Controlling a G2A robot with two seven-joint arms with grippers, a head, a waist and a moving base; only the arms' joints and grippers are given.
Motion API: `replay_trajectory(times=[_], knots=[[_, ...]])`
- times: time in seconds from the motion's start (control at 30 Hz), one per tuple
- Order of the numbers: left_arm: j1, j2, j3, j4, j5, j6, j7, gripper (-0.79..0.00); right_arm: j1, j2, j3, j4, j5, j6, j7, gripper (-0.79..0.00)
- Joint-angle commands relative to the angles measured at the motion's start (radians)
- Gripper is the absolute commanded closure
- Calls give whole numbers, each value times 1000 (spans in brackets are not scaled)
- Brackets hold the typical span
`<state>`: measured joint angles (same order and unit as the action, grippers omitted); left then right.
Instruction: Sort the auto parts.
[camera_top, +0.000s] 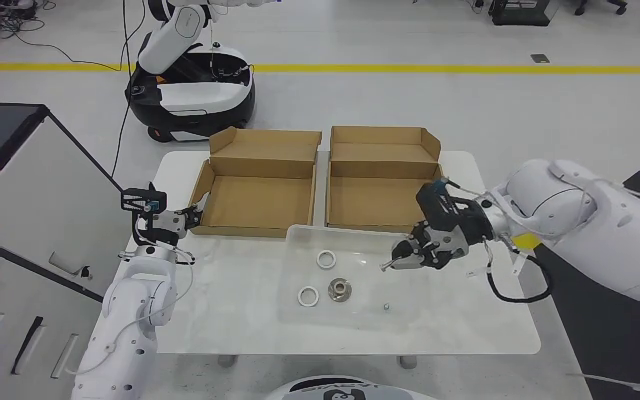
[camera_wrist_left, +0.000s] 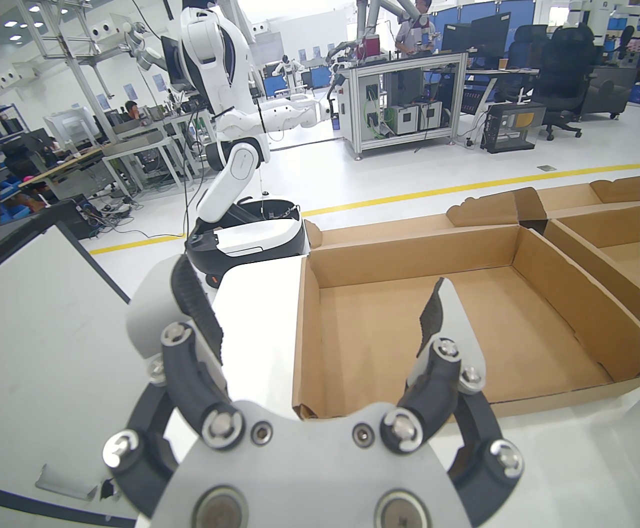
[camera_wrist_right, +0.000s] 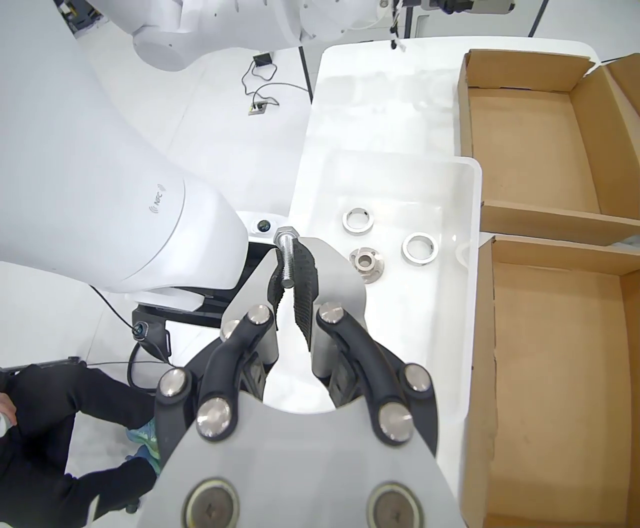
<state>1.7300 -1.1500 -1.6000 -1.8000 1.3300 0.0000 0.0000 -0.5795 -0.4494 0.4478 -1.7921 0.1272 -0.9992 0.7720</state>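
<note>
Over the two o'clock part of the white tray (camera_top: 300, 236), the right tool (camera_top: 402, 258) is gripping a threaded bolt (camera_wrist_right: 285, 257). Its fingers are narrowed onto the shank, and the hex head is sticking out past the fingertips. On the tray floor a flanged hub (camera_top: 341, 290) is lying near the middle. One metal ring (camera_top: 326, 259) is sitting at the hub's eleven o'clock, a second ring (camera_top: 308, 296) is resting near it at nine o'clock, and a small nut-like piece (camera_top: 386, 306) is lying apart at four o'clock. Two open cardboard boxes are standing side by side at the tray's twelve o'clock, the left box (camera_top: 255, 200) and the right box (camera_top: 375, 200), with their lids folded back toward twelve. The left tool (camera_wrist_left: 311, 295) is hovering at the left box's nine o'clock wall with its fingers spread wide, one finger hanging over the box floor and the other over the white tabletop (camera_top: 240, 320).
</note>
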Motion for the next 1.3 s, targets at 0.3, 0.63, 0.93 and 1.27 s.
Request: replay_trajectory(times=[0.3,0.63,0.93,1.27], knots=[[0,0,0,0,0,0,0,-785,-46,38,76,46,153,-13,-10,0],[0,0,0,0,0,0,0,-785,-87,44,152,-41,459,-13,36,0],[0,0,0,0,0,0,0,-785,-117,25,181,-108,641,-13,36,0],[0,0,0,0,0,0,0,-785,-117,25,181,-108,641,-13,36,0]])
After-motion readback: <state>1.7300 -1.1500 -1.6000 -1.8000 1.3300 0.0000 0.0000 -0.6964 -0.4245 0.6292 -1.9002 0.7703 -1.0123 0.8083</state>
